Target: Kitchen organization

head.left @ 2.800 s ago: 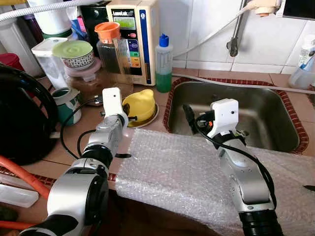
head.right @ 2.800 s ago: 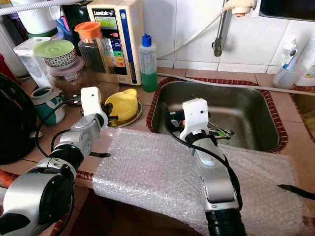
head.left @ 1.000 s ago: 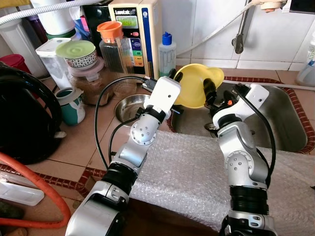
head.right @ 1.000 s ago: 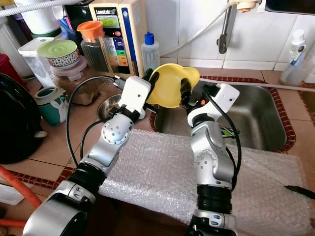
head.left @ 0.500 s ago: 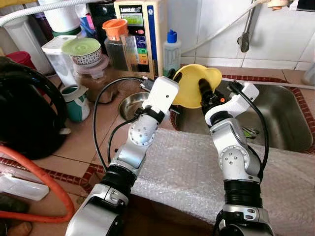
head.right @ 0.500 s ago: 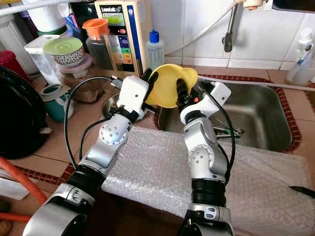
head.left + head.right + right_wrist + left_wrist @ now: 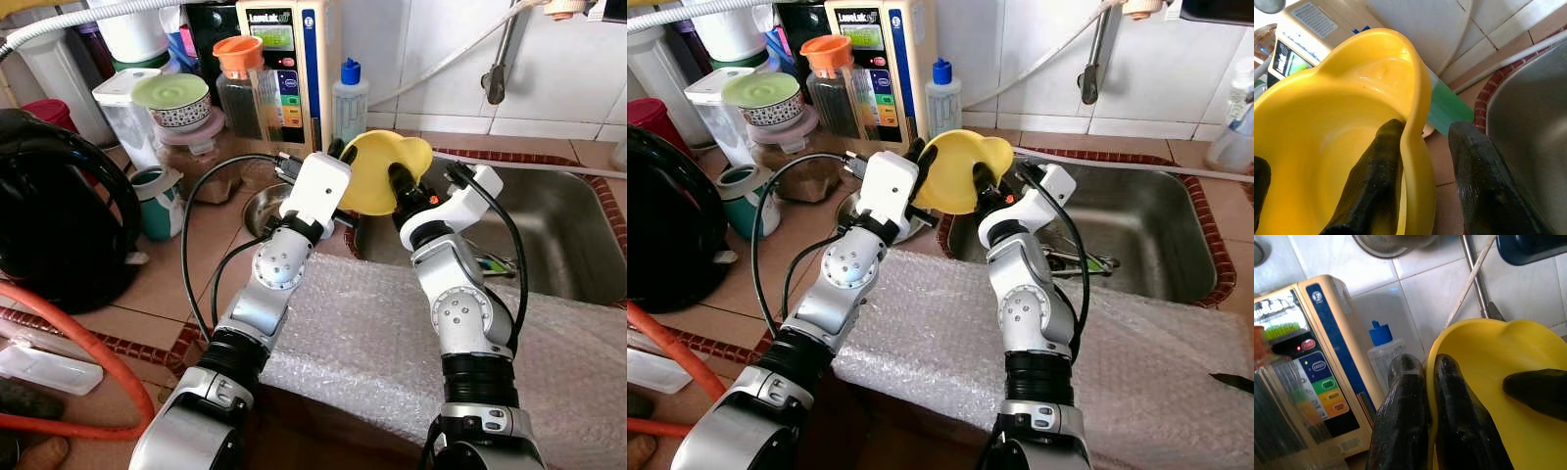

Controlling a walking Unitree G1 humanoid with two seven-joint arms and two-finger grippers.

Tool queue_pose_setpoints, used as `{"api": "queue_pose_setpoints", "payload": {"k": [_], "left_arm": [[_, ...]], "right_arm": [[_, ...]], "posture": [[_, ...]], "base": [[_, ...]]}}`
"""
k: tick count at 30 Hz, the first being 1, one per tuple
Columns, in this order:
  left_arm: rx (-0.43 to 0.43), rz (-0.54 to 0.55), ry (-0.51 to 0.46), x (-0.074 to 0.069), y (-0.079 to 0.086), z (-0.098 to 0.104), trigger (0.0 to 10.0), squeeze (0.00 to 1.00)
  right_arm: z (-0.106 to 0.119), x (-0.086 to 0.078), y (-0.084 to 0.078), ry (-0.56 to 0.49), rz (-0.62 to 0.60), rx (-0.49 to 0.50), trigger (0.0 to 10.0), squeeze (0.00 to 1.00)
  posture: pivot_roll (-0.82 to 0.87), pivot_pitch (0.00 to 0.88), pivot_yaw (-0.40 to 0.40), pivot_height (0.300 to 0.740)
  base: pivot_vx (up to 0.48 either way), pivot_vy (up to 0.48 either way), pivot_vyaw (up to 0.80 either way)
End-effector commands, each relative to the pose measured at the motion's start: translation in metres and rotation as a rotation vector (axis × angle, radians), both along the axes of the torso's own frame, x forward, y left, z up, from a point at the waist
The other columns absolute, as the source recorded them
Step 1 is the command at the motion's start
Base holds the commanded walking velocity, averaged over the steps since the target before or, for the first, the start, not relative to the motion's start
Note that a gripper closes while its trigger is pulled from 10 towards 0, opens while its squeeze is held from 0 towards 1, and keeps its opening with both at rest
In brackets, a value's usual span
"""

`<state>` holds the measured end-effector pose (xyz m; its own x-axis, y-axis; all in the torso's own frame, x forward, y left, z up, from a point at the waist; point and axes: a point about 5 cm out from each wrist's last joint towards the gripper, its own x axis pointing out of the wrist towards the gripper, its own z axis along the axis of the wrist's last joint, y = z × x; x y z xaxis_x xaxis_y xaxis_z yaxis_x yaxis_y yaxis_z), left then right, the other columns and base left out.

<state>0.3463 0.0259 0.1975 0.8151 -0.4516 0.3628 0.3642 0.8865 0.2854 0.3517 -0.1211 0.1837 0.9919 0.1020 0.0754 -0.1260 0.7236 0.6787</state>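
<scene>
A yellow plastic bowl is held up on edge over the counter at the sink's left rim. My left gripper is shut on the bowl's left rim, and the left wrist view shows its two fingers pinching that rim. My right gripper reaches in from the sink side. In the right wrist view one of its fingers lies inside the bowl and the other stands outside with a gap, so it is open astride the rim.
A small steel dish sits on the counter below the bowl. Bubble wrap covers the front counter edge. The steel sink holds utensils. A soap bottle, a water machine, jars and a teal mug crowd the back left.
The bowl, which lay upside down on the steel dish, has been lifted by my left gripper. My right gripper came up to its rim. Over the last second mostly the view has shifted.
</scene>
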Motion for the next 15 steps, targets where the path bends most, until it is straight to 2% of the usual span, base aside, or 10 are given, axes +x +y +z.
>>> {"api": "queue_pose_setpoints", "payload": {"k": [1,7,8,10,11,12,13,15], "left_arm": [[-0.024,-0.050,-0.094,-0.009,-0.005,0.017,10.0,0.00],[-0.051,-0.003,-0.052,-0.004,0.006,0.012,10.0,0.00],[-0.055,0.007,-0.047,-0.003,0.008,0.011,10.0,0.51],[-0.057,0.018,-0.042,-0.003,0.011,0.010,10.0,0.51],[-0.063,0.029,-0.034,-0.002,0.013,0.009,10.0,0.77],[-0.064,0.031,-0.032,-0.002,0.013,0.008,10.0,0.78],[-0.068,0.029,-0.027,-0.002,0.014,0.008,10.0,1.00],[-0.073,0.031,-0.025,-0.002,0.014,0.008,10.0,1.00]], "right_arm": [[-0.010,0.003,-0.027,0.081,-0.142,0.018,0.0,0.00],[-0.008,0.002,-0.033,0.048,-0.174,-0.095,0.0,0.00],[-0.007,0.002,-0.035,0.043,-0.182,-0.109,0.0,0.00],[-0.006,0.002,-0.037,0.040,-0.187,-0.119,0.0,0.00],[-0.005,0.002,-0.040,0.031,-0.193,-0.143,0.0,0.00],[-0.004,0.002,-0.041,0.029,-0.195,-0.151,0.0,0.00],[-0.004,0.003,-0.041,0.027,-0.196,-0.160,0.0,0.00],[-0.003,0.003,-0.043,0.025,-0.197,-0.167,0.0,0.00]], "posture": [[-0.01,0.000,0.101,0.740],[-0.01,0.000,0.087,0.740],[-0.01,0.000,0.084,0.740],[-0.01,0.000,0.079,0.740],[-0.01,0.000,0.075,0.740],[-0.01,0.000,0.073,0.740],[-0.01,0.000,0.071,0.740],[-0.02,0.000,0.066,0.740]], "base": [[0.000,0.000,0.00],[0.000,0.000,0.00],[0.000,0.000,0.00],[0.000,0.000,0.00],[0.000,0.000,0.00],[0.000,0.000,0.00],[0.000,0.000,0.00],[0.000,0.000,0.00]]}}
